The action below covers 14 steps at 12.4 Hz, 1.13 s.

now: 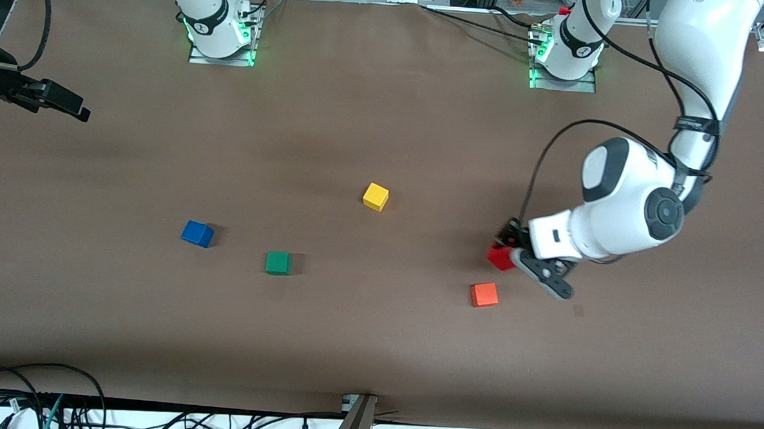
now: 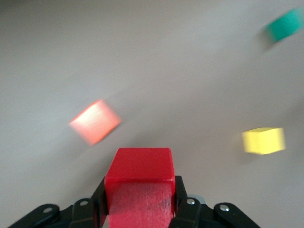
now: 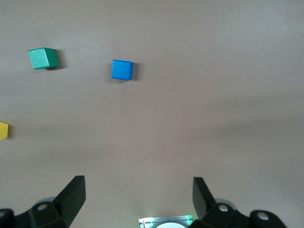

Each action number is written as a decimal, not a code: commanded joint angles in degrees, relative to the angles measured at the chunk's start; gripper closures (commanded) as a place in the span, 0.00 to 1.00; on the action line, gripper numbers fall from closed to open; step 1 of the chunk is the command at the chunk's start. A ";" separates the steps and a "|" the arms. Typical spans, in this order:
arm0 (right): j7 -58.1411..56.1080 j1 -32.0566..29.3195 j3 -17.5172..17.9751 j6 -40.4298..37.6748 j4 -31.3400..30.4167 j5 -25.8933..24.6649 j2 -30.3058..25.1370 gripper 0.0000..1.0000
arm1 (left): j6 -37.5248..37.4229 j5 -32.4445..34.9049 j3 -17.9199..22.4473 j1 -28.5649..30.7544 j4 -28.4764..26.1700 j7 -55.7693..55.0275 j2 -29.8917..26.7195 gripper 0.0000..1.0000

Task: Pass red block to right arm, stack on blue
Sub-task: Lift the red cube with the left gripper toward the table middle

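The red block [image 1: 500, 258] [image 2: 140, 166] sits between the fingers of my left gripper [image 1: 508, 251] [image 2: 139, 190], which is shut on it well above the table, close to an orange cube. The blue cube [image 1: 197, 233] [image 3: 122, 70] rests on the table toward the right arm's end, with nothing on top of it. My right gripper [image 1: 71, 107] [image 3: 138, 187] hangs open and empty, high over that end of the table, well apart from the blue cube.
An orange cube [image 1: 484, 294] [image 2: 95, 121] lies just nearer the front camera than the held block. A green cube [image 1: 277, 262] [image 3: 42, 58] sits beside the blue one. A yellow cube [image 1: 376, 196] [image 2: 263, 140] stands mid-table.
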 commanded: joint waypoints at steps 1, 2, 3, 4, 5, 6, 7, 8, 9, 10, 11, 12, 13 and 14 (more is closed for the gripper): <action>-0.83 0.15 0.14 -2.21 1.05 0.95 0.24 0.00 | 3.37 -5.68 -6.06 -0.04 2.30 9.57 0.09 1.00; -0.83 0.15 0.14 -2.22 1.05 0.96 0.24 0.00 | 5.14 -7.96 -7.39 -0.48 2.92 11.78 0.53 1.00; -0.92 0.15 0.14 -2.22 1.13 0.96 0.24 0.00 | 6.47 -11.63 -9.58 -0.92 4.67 14.15 2.19 1.00; -0.92 0.15 0.14 -2.22 1.13 0.96 0.24 0.00 | 7.26 -15.06 -11.95 -1.53 7.47 19.22 4.82 1.00; -0.84 0.15 0.14 -2.30 1.13 0.96 0.24 0.00 | 8.31 -18.41 -13.28 -2.93 9.50 23.88 6.93 1.00; -0.92 0.15 0.14 -2.48 1.05 0.96 0.32 0.00 | 10.76 -22.01 -13.55 -4.95 11.52 27.50 8.60 1.00; -0.84 0.24 0.23 -4.22 1.05 1.65 0.41 0.00 | 12.35 -26.13 -13.55 -7.49 14.06 30.93 9.84 1.00; -0.83 0.15 0.05 -5.81 1.31 6.27 0.50 0.00 | 12.54 -33.57 -13.55 -10.21 16.00 31.74 10.29 1.00; -0.57 0.15 0.05 -7.13 1.31 8.40 0.59 0.00 | 12.63 -38.25 -13.55 -12.16 17.33 32.54 10.29 1.00; -0.48 0.15 0.05 -7.49 1.31 10.95 0.85 0.00 | 12.63 -40.65 -13.64 -14.09 19.25 33.67 10.29 1.00; -0.74 0.06 0.05 -7.58 1.22 15.76 1.90 0.00 | 12.63 -42.94 -13.64 -15.68 20.84 35.17 10.29 1.00; -0.83 0.06 0.05 -7.93 1.14 20.59 3.12 0.00 | 12.63 -45.14 -13.55 -16.91 22.42 36.92 10.29 1.00; -0.75 -0.02 -0.04 -10.63 1.13 24.99 4.53 0.00 | 12.81 -46.98 -13.55 -18.05 23.74 38.59 10.29 1.00; -0.66 -0.20 -0.38 -13.96 1.05 30.26 6.02 0.00 | 12.81 -48.31 -13.55 -18.59 24.63 39.39 10.38 1.00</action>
